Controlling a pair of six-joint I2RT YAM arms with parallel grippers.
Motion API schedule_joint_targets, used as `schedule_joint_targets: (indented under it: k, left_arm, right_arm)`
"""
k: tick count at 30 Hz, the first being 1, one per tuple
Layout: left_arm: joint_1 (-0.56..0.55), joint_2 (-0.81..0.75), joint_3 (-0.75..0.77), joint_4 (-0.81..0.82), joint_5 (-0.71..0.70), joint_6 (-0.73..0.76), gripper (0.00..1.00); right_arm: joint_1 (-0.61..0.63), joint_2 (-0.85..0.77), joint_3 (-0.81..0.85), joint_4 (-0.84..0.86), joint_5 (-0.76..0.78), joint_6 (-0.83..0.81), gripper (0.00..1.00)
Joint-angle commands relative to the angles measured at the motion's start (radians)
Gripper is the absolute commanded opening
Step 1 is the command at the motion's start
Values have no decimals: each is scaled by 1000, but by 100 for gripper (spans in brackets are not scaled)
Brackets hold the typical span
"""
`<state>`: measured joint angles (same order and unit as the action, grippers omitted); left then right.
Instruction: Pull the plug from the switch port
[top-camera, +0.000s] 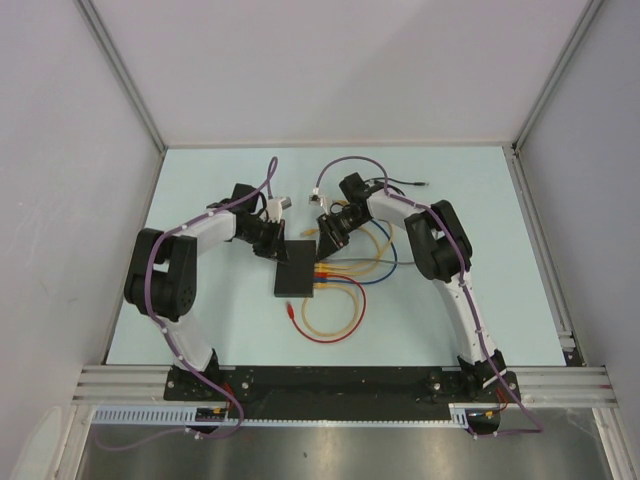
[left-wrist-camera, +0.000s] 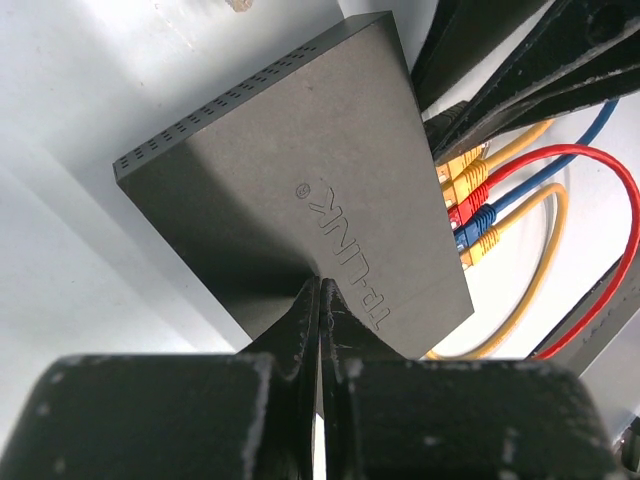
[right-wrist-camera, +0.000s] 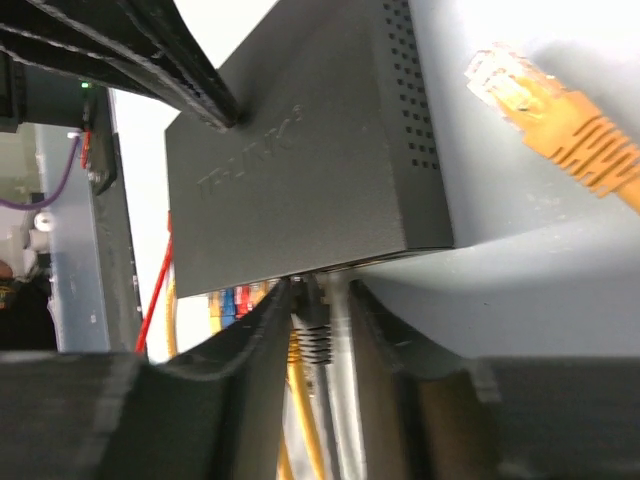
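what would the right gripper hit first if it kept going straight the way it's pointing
Probably the plug that sits between the fingers of the right gripper, then the socket edge of the switch right behind it; depth is unclear.

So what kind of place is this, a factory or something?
Probably a robot test booth in a lab: a left arm and right arm bolted at a pale table edge, plain white walls closing it in, and a switch with coloured cables.
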<state>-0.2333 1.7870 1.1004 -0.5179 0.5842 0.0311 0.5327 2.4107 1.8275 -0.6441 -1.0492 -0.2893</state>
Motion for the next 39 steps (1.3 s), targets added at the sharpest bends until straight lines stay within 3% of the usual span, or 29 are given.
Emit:
schedule_joint_targets:
  k: [1, 3, 7, 23, 31, 37, 39]
  left_arm:
    - [-6, 48, -8, 5, -92, 36, 0]
    - [-6, 46, -8, 4, -90, 39, 0]
    - [-6, 48, -8, 7, -90, 39, 0]
    - [-6, 49, 1, 15, -86, 36, 0]
    - [-12, 60, 9, 13, -81, 30, 0]
    - [-15, 58, 12, 15, -81, 30, 0]
    - [-15, 55, 9, 16, -83, 30, 0]
  right_arm:
    - [9, 14, 36, 1, 9, -17, 27]
    - [12, 13, 35, 1, 23, -22, 10]
    - [13, 10, 36, 1, 31, -28, 1]
    - [-16, -13, 22, -129, 24, -188, 0]
    - [-22, 22, 110, -109, 80, -197, 0]
    - [1, -24, -22, -132, 57, -217, 0]
    - [1, -12, 4, -184, 63, -252, 0]
